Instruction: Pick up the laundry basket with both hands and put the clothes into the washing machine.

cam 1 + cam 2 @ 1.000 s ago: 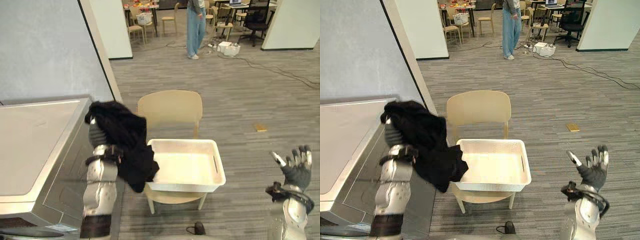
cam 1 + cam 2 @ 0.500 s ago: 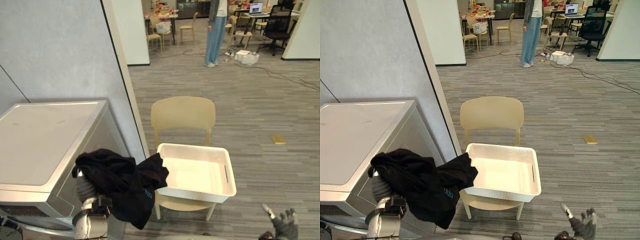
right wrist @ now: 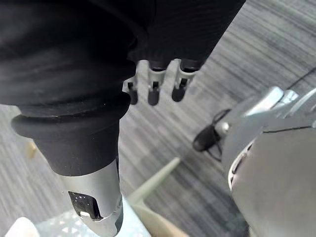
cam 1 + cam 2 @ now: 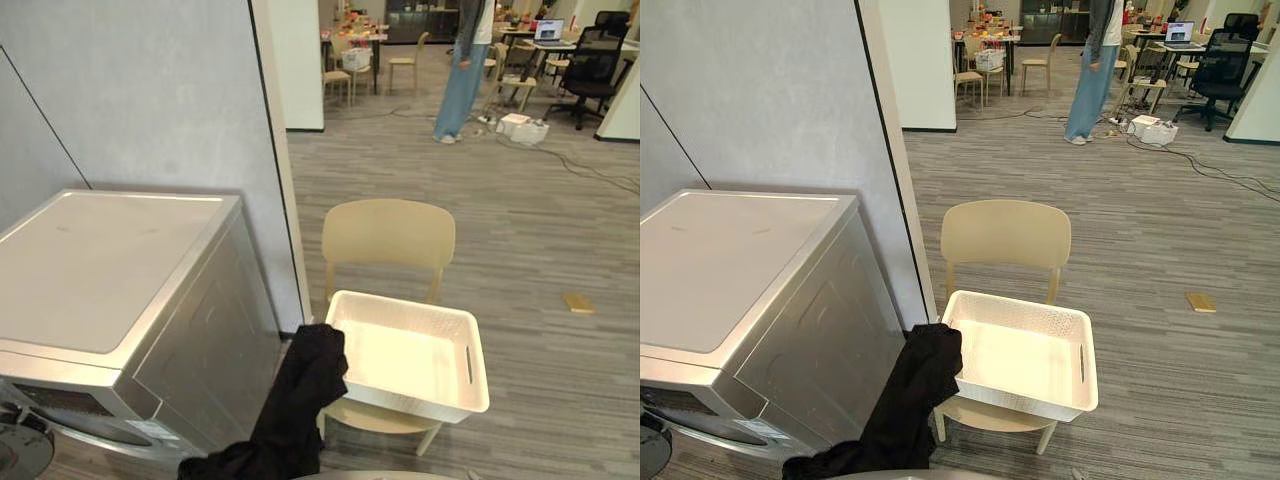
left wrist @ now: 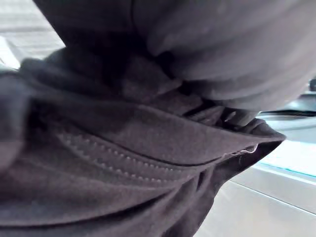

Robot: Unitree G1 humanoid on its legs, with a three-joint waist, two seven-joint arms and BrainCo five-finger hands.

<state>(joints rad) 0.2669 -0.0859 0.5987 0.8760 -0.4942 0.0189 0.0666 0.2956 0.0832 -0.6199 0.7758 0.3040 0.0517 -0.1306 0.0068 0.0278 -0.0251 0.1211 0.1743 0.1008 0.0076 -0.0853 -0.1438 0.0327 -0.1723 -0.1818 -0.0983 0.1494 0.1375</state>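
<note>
No text, number or sign can be read here. The washing machine (image 4: 120,290) carries a small pale label (image 4: 148,430) low on its front, but the print on it is too small to make out. The screen of the far laptop (image 4: 1178,32) is unreadable too.

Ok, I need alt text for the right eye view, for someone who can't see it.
A black garment hangs by the left rim of an empty white laundry basket on a beige chair, trailing down to the picture's bottom edge. A silver washing machine stands to its left; a person stands far back.
</note>
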